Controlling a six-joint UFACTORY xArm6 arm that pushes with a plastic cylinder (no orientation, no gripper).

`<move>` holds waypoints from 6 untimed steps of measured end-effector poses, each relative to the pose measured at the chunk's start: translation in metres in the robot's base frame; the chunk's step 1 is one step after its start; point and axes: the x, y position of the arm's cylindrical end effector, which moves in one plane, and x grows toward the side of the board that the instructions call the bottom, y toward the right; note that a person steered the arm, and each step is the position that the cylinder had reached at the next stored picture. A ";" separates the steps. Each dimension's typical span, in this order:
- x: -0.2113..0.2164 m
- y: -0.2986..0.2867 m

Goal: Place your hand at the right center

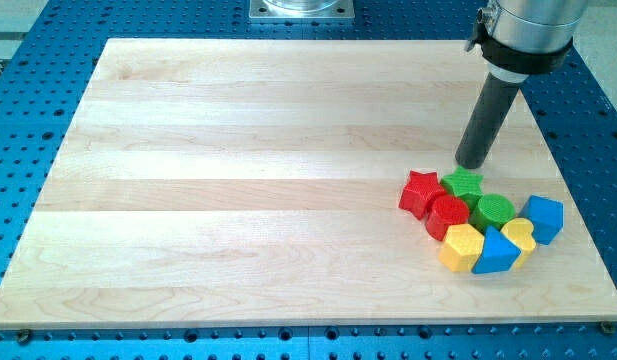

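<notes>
My tip (473,164) rests on the wooden counter (238,180) toward the view's right, just above a green star (464,184). I carry no fingers, only a rod. Below cluster a red star (421,192), red cylinder (448,214), green cylinder (495,211), two yellow blocks (461,247) (520,237) and two blue blocks (495,254) (543,217).

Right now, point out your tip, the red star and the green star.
my tip (472,164): camera view, rod's very end.
red star (421,190): camera view, top face.
green star (464,184): camera view, top face.
</notes>
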 end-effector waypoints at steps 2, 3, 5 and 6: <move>0.000 0.004; -0.004 0.009; -0.002 -0.001; 0.003 0.003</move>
